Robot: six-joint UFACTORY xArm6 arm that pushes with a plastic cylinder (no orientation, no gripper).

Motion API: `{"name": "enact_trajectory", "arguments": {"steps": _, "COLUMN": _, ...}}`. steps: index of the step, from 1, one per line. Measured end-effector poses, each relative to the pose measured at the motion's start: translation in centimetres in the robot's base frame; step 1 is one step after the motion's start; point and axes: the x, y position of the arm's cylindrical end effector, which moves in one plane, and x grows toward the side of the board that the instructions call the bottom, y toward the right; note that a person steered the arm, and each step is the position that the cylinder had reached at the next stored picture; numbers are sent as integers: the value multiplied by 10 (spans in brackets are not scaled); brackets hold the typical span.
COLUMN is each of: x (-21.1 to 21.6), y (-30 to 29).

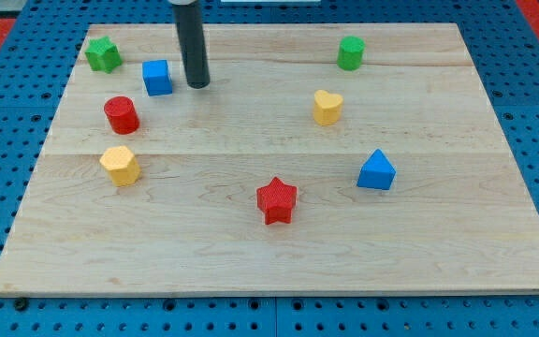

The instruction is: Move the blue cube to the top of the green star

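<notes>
The blue cube (pixel 157 78) sits near the view's top left on the wooden board (pixel 279 253). The green star (pixel 103 54) lies at the top left corner, up and to the left of the cube, a small gap apart. My tip (pixel 197 85) is on the board just to the right of the blue cube, close to it but not touching.
A red cylinder (pixel 121 114) is below the cube and a yellow hexagon (pixel 120 165) lower still. A green cylinder (pixel 350 53) is at the top right, a yellow heart (pixel 327 107) below it, a blue triangular block (pixel 376 170) at the right, a red star (pixel 276 200) at the bottom centre.
</notes>
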Motion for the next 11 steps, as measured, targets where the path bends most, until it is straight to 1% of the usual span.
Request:
{"name": "enact_trajectory", "arguments": {"steps": 1, "x": -4, "y": -5}}
{"name": "enact_trajectory", "arguments": {"steps": 3, "x": -6, "y": -50}}
{"name": "enact_trajectory", "arguments": {"steps": 4, "x": 3, "y": 7}}
{"name": "enact_trajectory", "arguments": {"steps": 5, "x": 30, "y": 19}}
{"name": "enact_trajectory", "arguments": {"steps": 6, "x": 3, "y": 20}}
{"name": "enact_trajectory", "arguments": {"steps": 7, "x": -91, "y": 9}}
{"name": "enact_trajectory", "arguments": {"steps": 8, "x": -125, "y": -33}}
{"name": "enact_trajectory", "arguments": {"steps": 9, "x": -118, "y": -148}}
{"name": "enact_trajectory", "arguments": {"steps": 10, "x": -103, "y": -191}}
{"name": "enact_trajectory", "arguments": {"steps": 11, "x": -64, "y": -183}}
